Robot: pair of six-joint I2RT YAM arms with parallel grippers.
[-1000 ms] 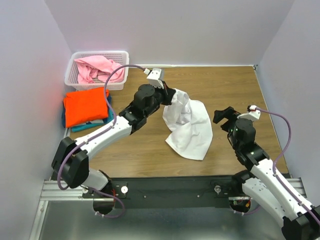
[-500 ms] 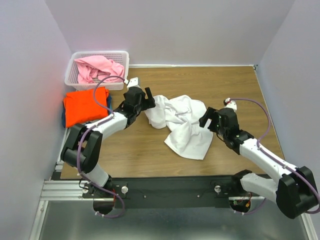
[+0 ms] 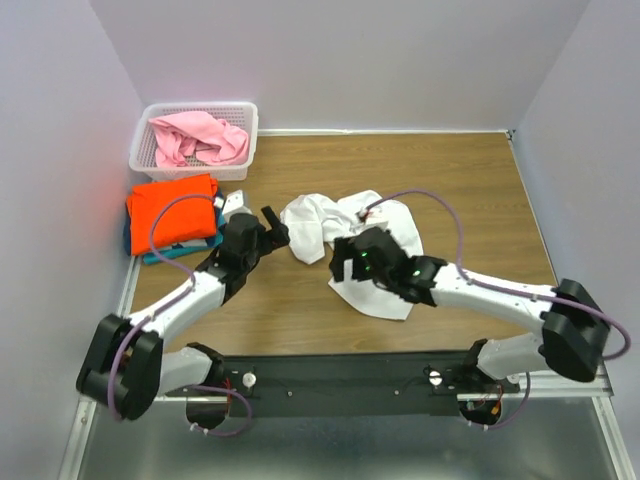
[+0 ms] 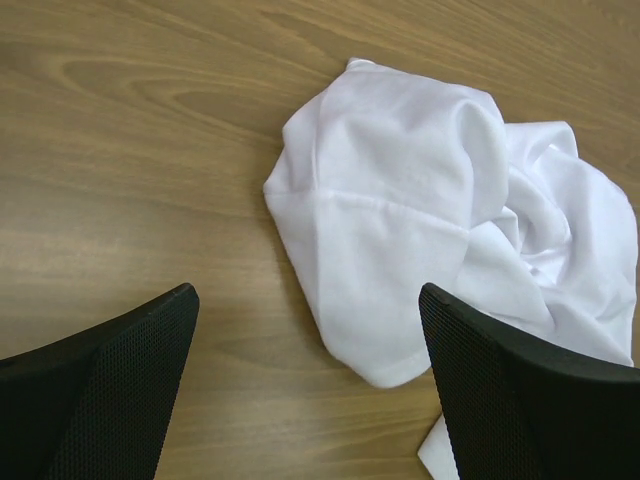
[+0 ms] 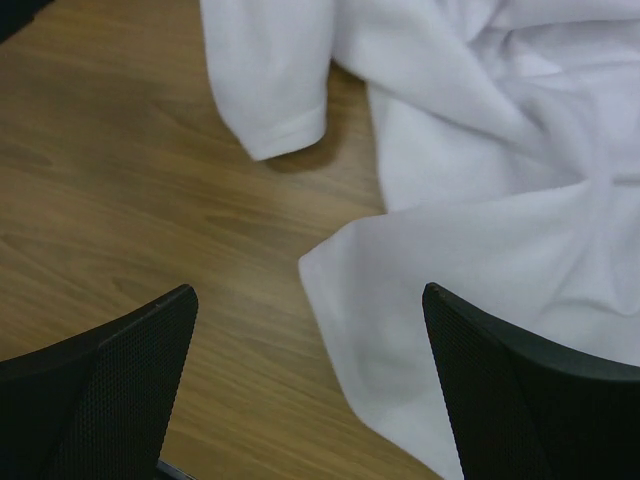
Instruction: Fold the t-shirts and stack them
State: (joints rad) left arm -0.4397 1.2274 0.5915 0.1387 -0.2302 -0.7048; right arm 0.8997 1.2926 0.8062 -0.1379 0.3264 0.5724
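The white t-shirt (image 3: 385, 290) lies crumpled on the wooden table (image 3: 470, 180) at the middle. My left gripper (image 3: 275, 232) stands open just left of it, holding nothing; in the left wrist view a rounded fold of the white t-shirt (image 4: 400, 220) lies ahead of the open left gripper (image 4: 306, 292). My right gripper (image 3: 345, 262) is open, low over the shirt's near-left edge; that edge of the white t-shirt (image 5: 480, 200) lies below the fingers of the right gripper (image 5: 308, 290). The orange t-shirt (image 3: 172, 212) lies folded on the teal one (image 3: 185, 250). The pink t-shirt (image 3: 195, 138) sits in the basket.
A white lattice basket (image 3: 200, 107) stands at the back left corner. Purple-grey walls close in the table on three sides. The folded stack lies by the left wall, in front of the basket.
The left gripper opened and let the white t-shirt drop onto the table, then drew back to the left. The right arm swung left across the shirt to its near-left edge.
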